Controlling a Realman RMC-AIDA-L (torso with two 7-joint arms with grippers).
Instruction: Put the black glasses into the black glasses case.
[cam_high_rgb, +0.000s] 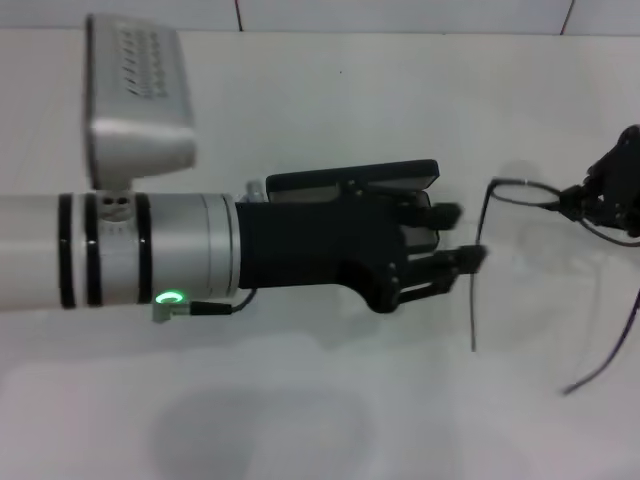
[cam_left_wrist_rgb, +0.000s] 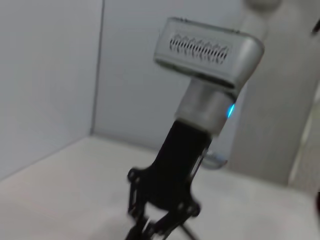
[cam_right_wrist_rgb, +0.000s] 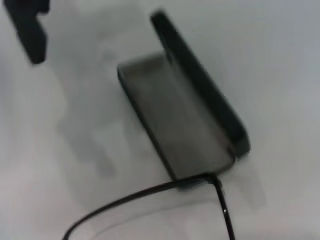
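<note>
The black glasses case (cam_high_rgb: 350, 180) lies open mid-table, partly hidden behind my left hand. The right wrist view shows its grey lining (cam_right_wrist_rgb: 175, 125) and raised lid. My left gripper (cam_high_rgb: 455, 237) is open and empty; it hovers just right of the case, its fingertips pointing at the glasses. My right gripper (cam_high_rgb: 572, 201), at the right edge, is shut on the front of the black glasses (cam_high_rgb: 475, 310) and holds them right of the case with the temple arms unfolded. A temple (cam_right_wrist_rgb: 150, 192) hangs clear of the case. The left wrist view shows the right gripper (cam_left_wrist_rgb: 146, 231) farther off.
The white tabletop (cam_high_rgb: 320, 400) spreads toward me. A white wall runs along the far edge (cam_high_rgb: 400, 15). My left forearm (cam_high_rgb: 120, 250) with its grey camera box (cam_high_rgb: 135, 90) spans the left half of the head view.
</note>
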